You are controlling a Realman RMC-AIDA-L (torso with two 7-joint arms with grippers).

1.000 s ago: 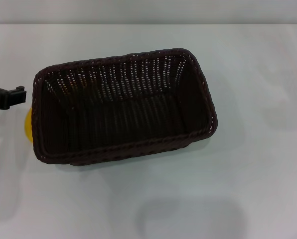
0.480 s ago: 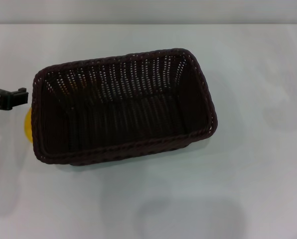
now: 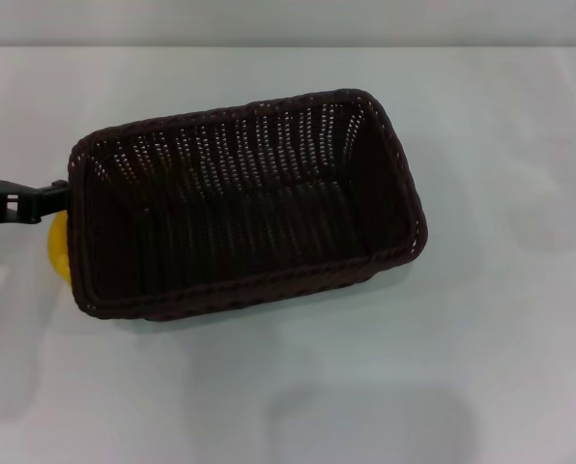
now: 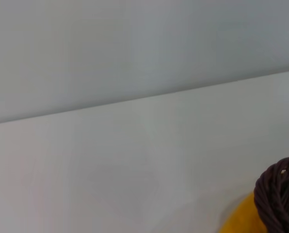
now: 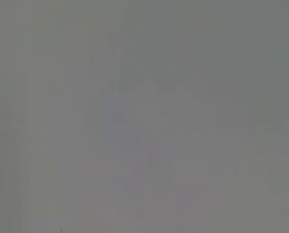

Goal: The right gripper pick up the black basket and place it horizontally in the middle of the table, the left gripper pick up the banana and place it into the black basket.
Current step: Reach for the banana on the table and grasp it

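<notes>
Head view: black basket [image 3: 244,203] long axis left-right, slightly tilted; banana [image 3: 58,247] beside.

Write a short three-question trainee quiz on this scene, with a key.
1. True or false: the banana lies inside the black basket.
2. Which tool shows in the head view? A) left tool B) right tool C) both
3. Fill in: the basket rests on the white ____.

Key:
1. False. It lies outside, mostly hidden behind the basket's left end.
2. A. The left tool sits at the basket's left end, above the banana; the right tool is not in view.
3. table.
</notes>
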